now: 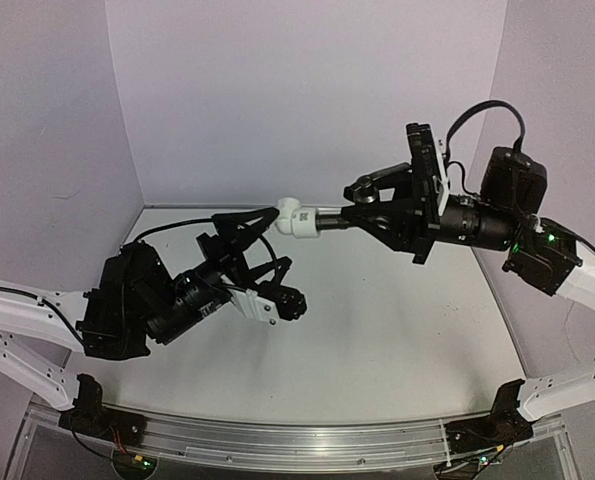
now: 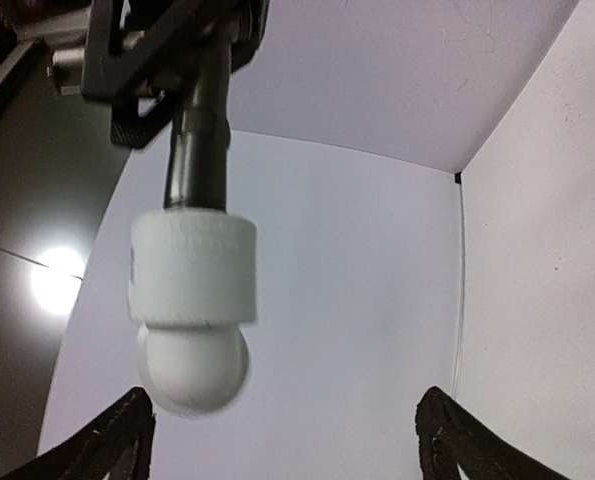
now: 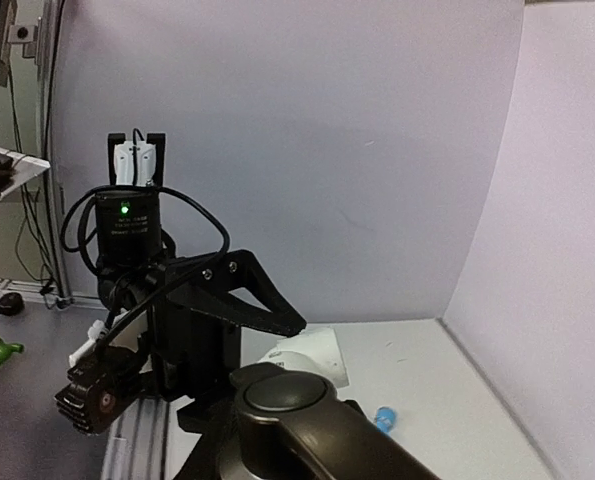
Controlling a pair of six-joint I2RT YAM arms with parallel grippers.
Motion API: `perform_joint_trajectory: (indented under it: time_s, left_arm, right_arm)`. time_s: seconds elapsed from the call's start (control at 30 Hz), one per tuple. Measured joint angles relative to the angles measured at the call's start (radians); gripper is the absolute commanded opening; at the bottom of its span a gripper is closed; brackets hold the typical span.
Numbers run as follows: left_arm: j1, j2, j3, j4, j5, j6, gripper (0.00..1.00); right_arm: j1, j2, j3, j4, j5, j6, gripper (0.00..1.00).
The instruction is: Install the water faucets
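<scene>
My right gripper (image 1: pixel 355 214) is shut on the dark metal water faucet (image 1: pixel 329 216) and holds it level above the table. The faucet's lever handle (image 3: pixel 289 402) fills the bottom of the right wrist view. A white pipe fitting (image 1: pixel 297 219) with a rounded end (image 2: pixel 193 366) sits on the faucet's shaft (image 2: pixel 198 150). My left gripper (image 1: pixel 282 238) stands open around the fitting without touching it. Its fingertips (image 2: pixel 115 440) show far apart at the bottom of the left wrist view. The light blue faucet (image 3: pixel 384 418) lies on the table.
White walls (image 1: pixel 297 90) close the table at the back and both sides. An aluminium rail (image 1: pixel 297 452) carrying the arm bases runs along the near edge. A bright lamp reflection (image 2: pixel 57 280) shows off the left of the table.
</scene>
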Motion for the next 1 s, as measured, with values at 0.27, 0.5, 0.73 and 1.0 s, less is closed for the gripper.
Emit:
perform_joint_trajectory:
  time_s: [0.27, 0.5, 0.73, 1.0]
  left_arm:
    - [0.004, -0.107, 0.103, -0.33, -0.02, -0.549, 1.0]
    - [0.123, -0.131, 0.303, -0.678, 0.258, -1.154, 1.0]
    - [0.303, -0.133, 0.318, -0.814, 0.667, -1.577, 1.0]
    - [0.446, -0.027, 0.346, -0.783, 1.125, -1.928, 0.99]
  right_arm:
    - [0.0, -0.064, 0.02, 0.009, 0.018, -0.305, 0.0]
    - [0.001, -0.119, -0.03, 0.013, -0.032, -0.76, 0.0]
    - [0.002, -0.123, -0.119, -0.011, -0.038, -1.258, 0.0]
    - [0.002, -0.116, -0.189, -0.02, 0.014, -1.623, 0.0]
